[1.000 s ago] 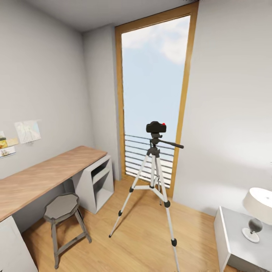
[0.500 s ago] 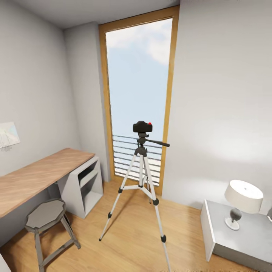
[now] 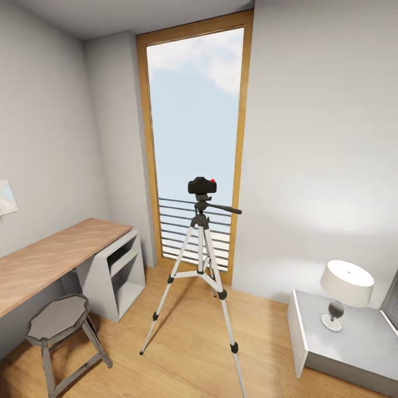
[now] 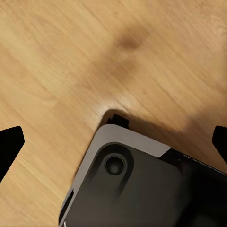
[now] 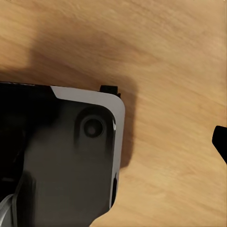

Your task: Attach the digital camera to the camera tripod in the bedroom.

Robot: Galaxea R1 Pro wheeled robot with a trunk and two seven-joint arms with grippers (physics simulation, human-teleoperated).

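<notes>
The digital camera, black with a red dot on top, sits on the black head of the camera tripod. The tripod stands with its silver-white legs spread on the wood floor before the tall window, and its side handle points right. In the left wrist view my left gripper hangs open over the floor, a black fingertip at each side edge. In the right wrist view one fingertip of my right gripper shows far out at the edge, which reads as open. Both grippers hold nothing.
A wood-topped white desk runs along the left wall with a grey octagonal stool before it. A grey bedside table with a lamp stands at the right. My dark base shows below both grippers.
The head view has swung to the right, so the desk, stool and tripod sit further left in the picture and the bedside table shows more. Nothing in the room has moved.
</notes>
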